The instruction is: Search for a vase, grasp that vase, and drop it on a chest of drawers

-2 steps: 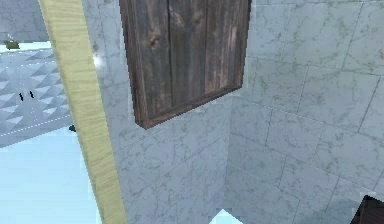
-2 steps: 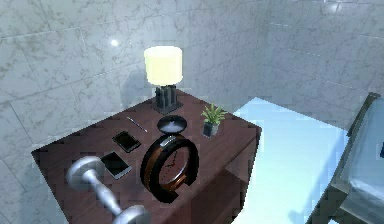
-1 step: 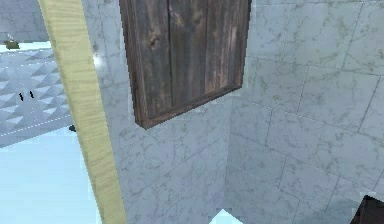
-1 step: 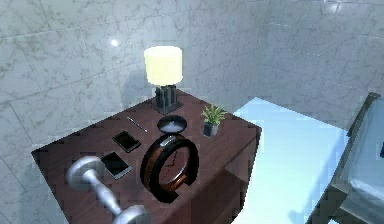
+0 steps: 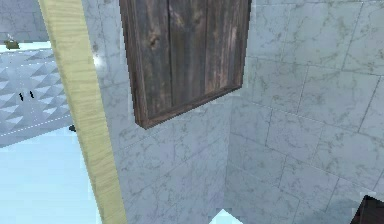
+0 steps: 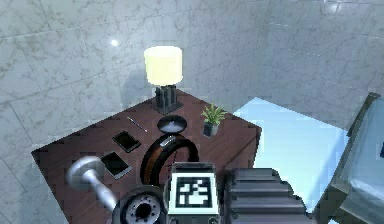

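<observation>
Trouble is likeliest if the arm reaches out before anything is identified; the dark wooden tabletop (image 6: 65, 152) in the arm side view is crowded, and which of its things, if any, is the vase I cannot tell. The small potted plant (image 6: 212, 118) near the right corner, by the edge facing the bed (image 6: 290, 140), comes closest in shape, yet it reads as a plant in a pot, and taking it would likely be a wrong grasp. The gripper (image 6: 148, 200) sits low at the near edge, left of the white marker square (image 6: 195, 192); its far end is hard to make out against the things on the tabletop, so I cannot tell how its fingers stand or whether it holds anything. An arm extended from here would cross the middle of the tabletop, where a dark bowl (image 6: 172, 124) stands just before the lamp (image 6: 162, 70) at the far corner; a careless sweep could topple the lamp or push the bowl off. The grey dumbbell (image 6: 90, 182) along the left edge could roll if nudged, and two flat dark slabs (image 6: 127, 140) lie between it and the bowl. Ahead, the marble wall (image 5: 300, 130) with its dark wooden panel (image 5: 185, 55) looks close — driving straight on risks a bump; past the pale wooden post (image 5: 85, 110), a white cabinet (image 5: 30, 95) may be the chest of drawers, though that is a guess.
</observation>
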Controlling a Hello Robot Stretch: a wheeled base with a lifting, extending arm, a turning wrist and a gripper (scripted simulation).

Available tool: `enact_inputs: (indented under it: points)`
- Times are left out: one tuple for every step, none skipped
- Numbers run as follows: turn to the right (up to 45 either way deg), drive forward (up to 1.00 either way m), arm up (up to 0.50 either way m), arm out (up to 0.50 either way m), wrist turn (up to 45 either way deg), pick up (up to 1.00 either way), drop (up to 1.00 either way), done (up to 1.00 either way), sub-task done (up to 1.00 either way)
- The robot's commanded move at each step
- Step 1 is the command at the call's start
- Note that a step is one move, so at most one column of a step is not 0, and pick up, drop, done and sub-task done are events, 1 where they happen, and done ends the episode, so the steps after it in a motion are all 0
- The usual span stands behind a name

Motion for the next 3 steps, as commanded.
enact_inputs:
  points:
    - [0.0, 0.00, 0.00, 0.50, 0.0, 0.00, 0.00, 0.00, 0.00]
    - [0.0, 0.00, 0.00, 0.00, 45.0, 0.00, 0.00, 0.00, 0.00]
    - [0.0, 0.00, 0.00, 0.00, 45.0, 0.00, 0.00, 0.00, 0.00]
